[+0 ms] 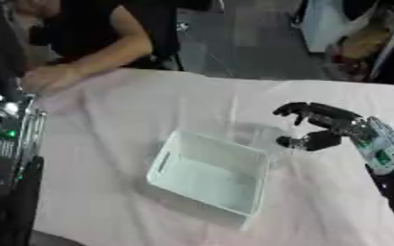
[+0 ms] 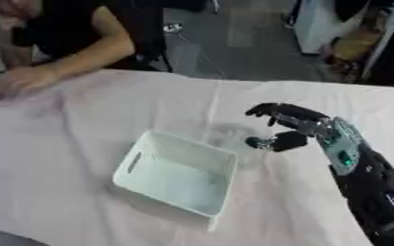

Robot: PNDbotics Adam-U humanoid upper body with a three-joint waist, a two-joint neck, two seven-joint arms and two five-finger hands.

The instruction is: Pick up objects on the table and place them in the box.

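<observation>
A white plastic box (image 1: 209, 173) with a slot handle stands on the pale cloth near the middle, and I see nothing inside it. My right hand (image 2: 294, 129) hovers just past the box's far right corner, fingers arched over the thumb with a wide gap between them. A faint see-through shape (image 1: 259, 136) lies on the cloth at that corner, right by the fingertips. I cannot tell whether the hand touches it. Only part of my left arm (image 1: 3, 144), with green lights, shows at the left edge; its hand is out of sight.
The table's cloth (image 1: 116, 125) is wrinkled. A person's forearm and hand (image 1: 57, 77) rest on the far left corner of the table. Behind the table are a dark floor and clutter (image 1: 360, 43) at the far right.
</observation>
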